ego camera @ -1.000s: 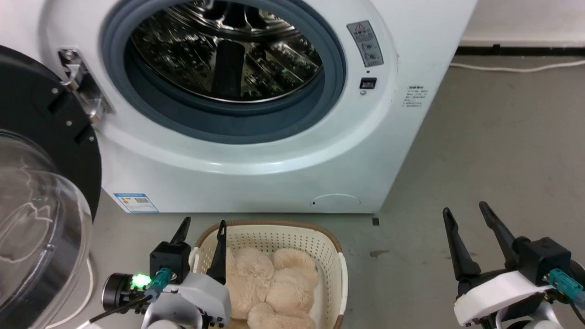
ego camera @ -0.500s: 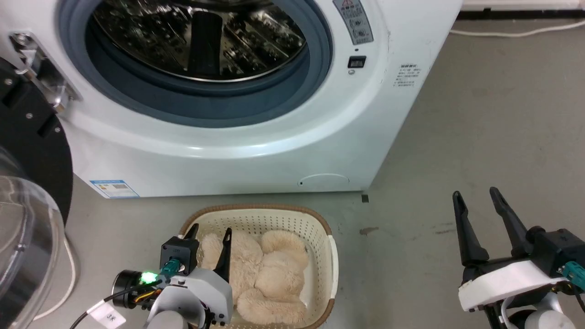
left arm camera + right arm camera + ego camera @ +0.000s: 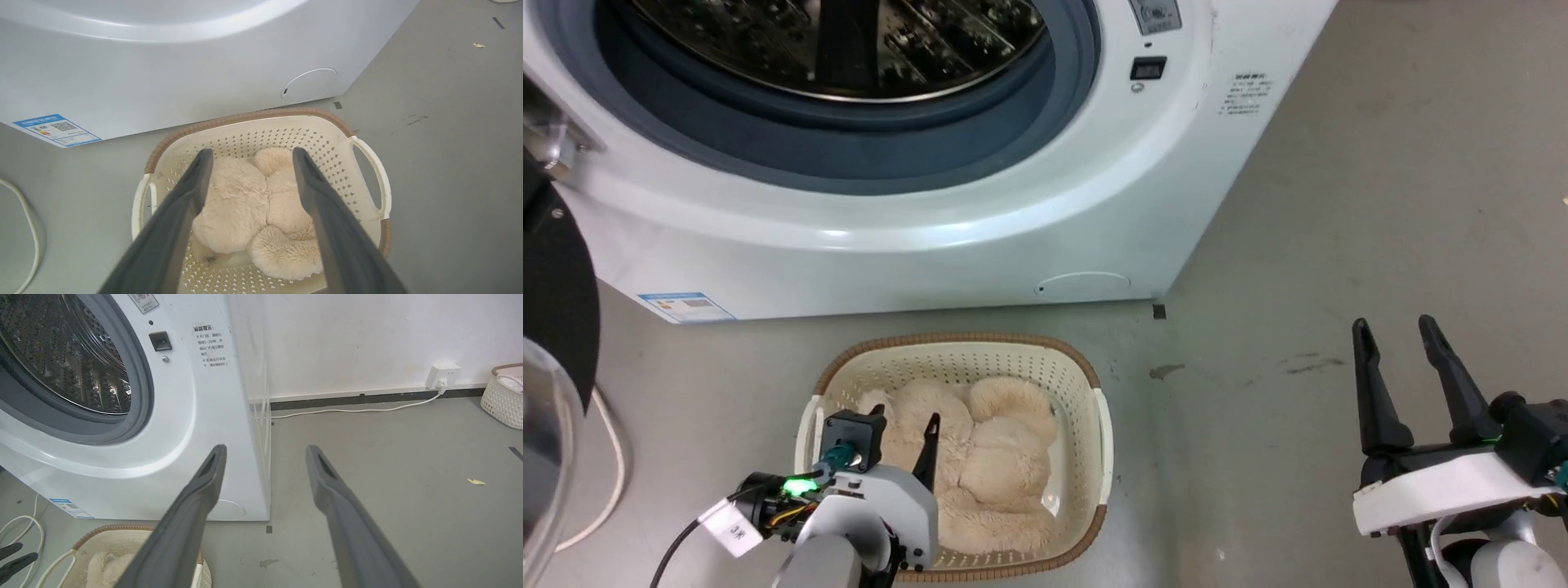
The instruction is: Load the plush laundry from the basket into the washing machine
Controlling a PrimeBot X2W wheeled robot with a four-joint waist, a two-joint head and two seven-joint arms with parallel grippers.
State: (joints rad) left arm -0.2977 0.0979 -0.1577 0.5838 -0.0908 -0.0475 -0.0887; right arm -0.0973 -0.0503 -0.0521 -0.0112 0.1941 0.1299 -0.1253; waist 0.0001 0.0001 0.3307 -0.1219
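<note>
now hovers left gripper (image 3: 905,418) over the plush laundry (image 3: 980,457), in from the basket (image 3: 956,339) rim a second ago, spread wide, empty. tilts view down too; no real move of the washing machine (image 3: 931,245). leaves laundry lying in basket, before the open drum (image 3: 849,49). keeps right gripper (image 3: 1393,323) wide above floor (image 3: 1298,245). looks ready to descend and grasp.

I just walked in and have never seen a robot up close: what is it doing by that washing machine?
It is about to load laundry. The left gripper, open, hangs over the plush laundry, which lies in the basket on the floor before the washing machine; nothing is grasped yet. The right gripper, also open and empty, is off to the side above the floor. The part of the drum in view holds no laundry.
</note>
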